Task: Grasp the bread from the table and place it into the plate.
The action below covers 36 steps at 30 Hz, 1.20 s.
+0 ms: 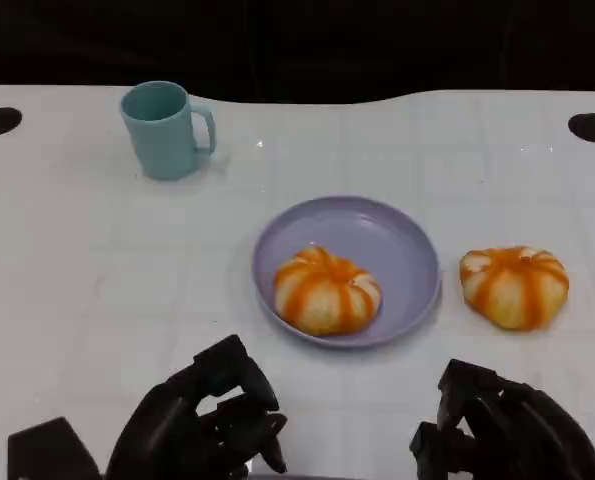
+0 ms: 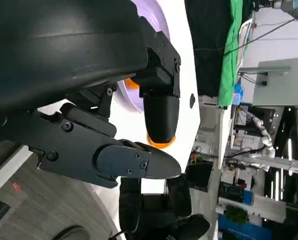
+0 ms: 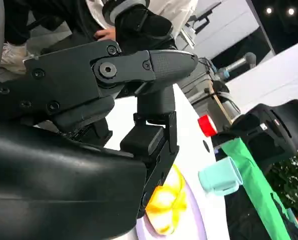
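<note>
Down at the near edge of the white table (image 1: 97, 290), the left hand (image 1: 202, 420) sits low with its fingers curled inward and nothing in them, closed on air. The right hand (image 1: 507, 430) mirrors it at the other corner, fingers likewise bent in, holding nothing.

Just beyond the right hand and slightly to its outer side, an orange-striped bread roll (image 1: 514, 286) lies on the bare table, apart from the fingers, not touched. It sits just beside the right rim of the lavender plate (image 1: 377, 225), close but outside it.

Moving inward, the plate rests between the two hands and farther out from both. A second orange-striped bread roll (image 1: 326, 290) lies inside it, on the near-left part of the dish. The right wrist view catches that roll as a yellow-orange shape under the fingers (image 3: 154, 70).

Farther still, toward the far left, a teal mug (image 1: 163, 130) stands upright, handle to the right, well apart from the plate.
</note>
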Each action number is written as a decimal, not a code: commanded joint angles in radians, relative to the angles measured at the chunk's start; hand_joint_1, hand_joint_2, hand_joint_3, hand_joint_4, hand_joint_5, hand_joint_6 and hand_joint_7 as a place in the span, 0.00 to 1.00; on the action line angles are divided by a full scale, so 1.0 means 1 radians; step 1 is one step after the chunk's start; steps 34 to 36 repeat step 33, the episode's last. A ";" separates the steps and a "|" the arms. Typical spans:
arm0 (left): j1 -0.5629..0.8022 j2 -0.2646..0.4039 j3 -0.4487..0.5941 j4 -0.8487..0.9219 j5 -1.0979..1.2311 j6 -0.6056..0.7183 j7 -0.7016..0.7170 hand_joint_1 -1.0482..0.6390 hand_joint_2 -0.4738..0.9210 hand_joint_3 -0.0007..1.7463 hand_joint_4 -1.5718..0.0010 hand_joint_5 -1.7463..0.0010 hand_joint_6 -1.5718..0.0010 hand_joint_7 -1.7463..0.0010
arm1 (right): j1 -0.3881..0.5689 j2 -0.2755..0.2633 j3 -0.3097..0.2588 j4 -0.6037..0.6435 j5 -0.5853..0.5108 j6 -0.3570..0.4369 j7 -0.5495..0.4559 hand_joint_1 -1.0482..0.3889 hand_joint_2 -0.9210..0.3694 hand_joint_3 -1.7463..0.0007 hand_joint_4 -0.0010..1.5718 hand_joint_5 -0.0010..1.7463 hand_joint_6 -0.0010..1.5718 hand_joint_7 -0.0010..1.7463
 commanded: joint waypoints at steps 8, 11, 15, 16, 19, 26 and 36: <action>0.019 -0.004 0.003 0.006 -0.038 0.039 -0.062 0.26 1.00 0.17 0.56 0.00 0.71 0.00 | 0.010 -0.021 -0.022 0.004 0.014 -0.011 0.020 0.23 0.00 0.88 0.56 0.92 0.50 0.79; 0.018 -0.007 0.005 0.006 -0.047 0.050 -0.070 0.27 1.00 0.16 0.55 0.00 0.71 0.00 | 0.008 -0.023 -0.025 0.010 0.011 -0.017 0.024 0.22 0.00 0.88 0.56 0.92 0.50 0.79; 0.016 -0.006 0.004 0.011 -0.040 0.045 -0.079 0.27 1.00 0.16 0.54 0.00 0.71 0.00 | 0.007 -0.019 -0.028 0.015 0.011 -0.023 0.028 0.23 0.00 0.87 0.56 0.92 0.50 0.78; 0.016 -0.006 0.005 0.011 -0.041 0.047 -0.081 0.27 1.00 0.16 0.54 0.00 0.71 0.00 | 0.006 -0.018 -0.028 0.016 0.011 -0.023 0.030 0.23 0.00 0.87 0.56 0.92 0.50 0.78; 0.015 -0.008 0.008 0.013 -0.053 0.060 -0.088 0.27 1.00 0.16 0.54 0.00 0.70 0.00 | 0.007 -0.019 -0.029 0.019 0.006 -0.026 0.030 0.23 0.00 0.87 0.56 0.92 0.50 0.77; 0.009 -0.005 0.017 0.018 -0.054 0.068 -0.096 0.28 1.00 0.15 0.54 0.00 0.70 0.00 | 0.011 -0.020 -0.030 0.005 0.005 -0.017 0.018 0.23 0.00 0.87 0.55 0.92 0.50 0.77; 0.004 -0.007 0.021 0.024 -0.028 0.047 -0.090 0.26 1.00 0.15 0.54 0.00 0.70 0.00 | 0.008 -0.021 -0.028 0.003 -0.008 -0.022 0.011 0.23 0.00 0.85 0.56 0.93 0.50 0.80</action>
